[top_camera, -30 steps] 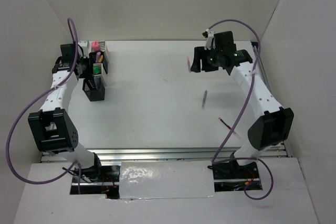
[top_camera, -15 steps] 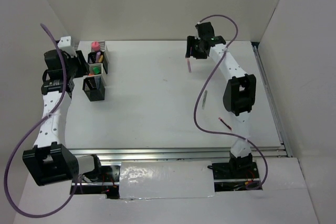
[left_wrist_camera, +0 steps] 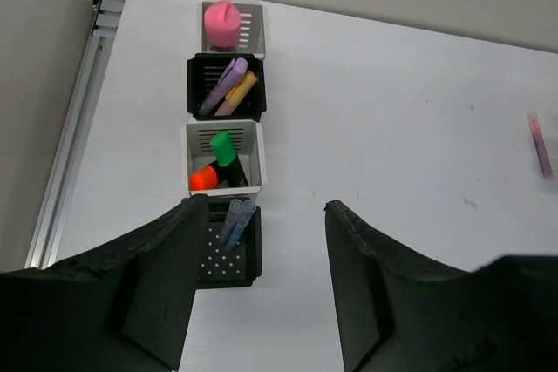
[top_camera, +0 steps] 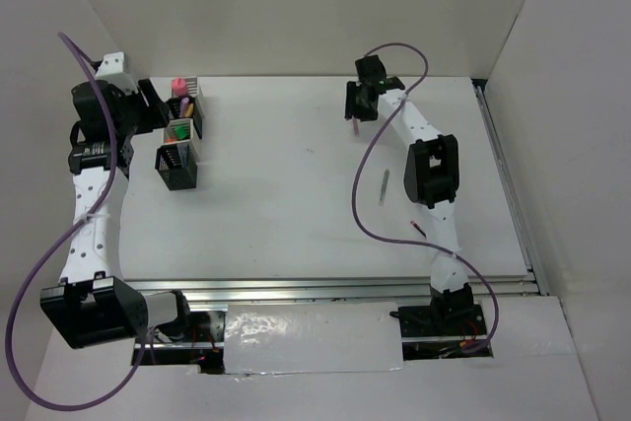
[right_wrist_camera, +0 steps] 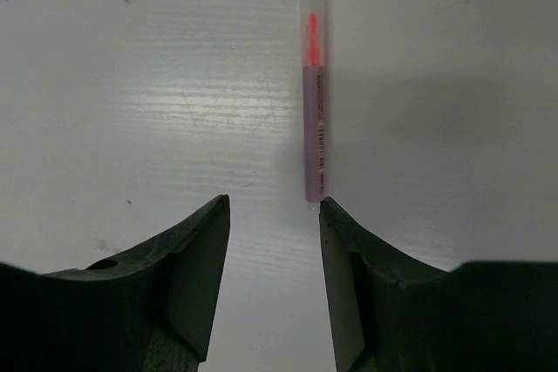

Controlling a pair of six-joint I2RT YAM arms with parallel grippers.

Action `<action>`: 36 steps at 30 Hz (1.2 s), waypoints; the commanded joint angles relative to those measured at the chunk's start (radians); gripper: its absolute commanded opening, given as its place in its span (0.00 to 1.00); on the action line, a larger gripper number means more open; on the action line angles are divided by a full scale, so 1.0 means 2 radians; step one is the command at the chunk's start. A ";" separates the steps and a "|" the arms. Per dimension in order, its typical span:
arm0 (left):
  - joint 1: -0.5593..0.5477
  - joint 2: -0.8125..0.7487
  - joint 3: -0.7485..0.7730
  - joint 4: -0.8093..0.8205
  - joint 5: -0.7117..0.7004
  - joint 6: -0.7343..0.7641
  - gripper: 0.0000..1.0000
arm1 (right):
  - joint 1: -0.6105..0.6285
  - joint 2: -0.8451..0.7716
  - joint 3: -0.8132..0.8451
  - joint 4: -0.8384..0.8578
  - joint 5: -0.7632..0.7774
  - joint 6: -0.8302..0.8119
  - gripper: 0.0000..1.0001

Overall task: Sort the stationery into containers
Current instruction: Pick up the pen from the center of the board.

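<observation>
Four mesh containers stand in a row at the far left: a silver-white one [left_wrist_camera: 248, 22] with a pink marker [left_wrist_camera: 221, 23], a black one [left_wrist_camera: 197, 84] with purple and yellow-orange markers, a white one [left_wrist_camera: 195, 147] with green-capped and orange-capped markers, and a black one [left_wrist_camera: 228, 260] with two blue pens [left_wrist_camera: 237, 216]. My left gripper [left_wrist_camera: 266, 202] hovers open and empty high over the table, to the left of the cups. My right gripper [right_wrist_camera: 273, 201] is open over a pink pen [right_wrist_camera: 315, 119] lying on the table; the pen's near end sits at the right fingertip [right_wrist_camera: 331, 215].
A thin grey pen [top_camera: 384, 187] and a red pen [top_camera: 422, 233] lie on the white table to the right of centre. The cups [top_camera: 177, 167] stand near the left wall. A metal rail [left_wrist_camera: 78, 128] runs along the table's left edge.
The right arm swung to the far side and came down over the pink pen, its jaws narrowing. The left gripper rose and opened wider.
</observation>
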 commanded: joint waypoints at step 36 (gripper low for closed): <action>0.008 0.010 0.039 -0.024 0.028 -0.015 0.68 | 0.024 0.072 0.037 -0.009 0.067 -0.050 0.25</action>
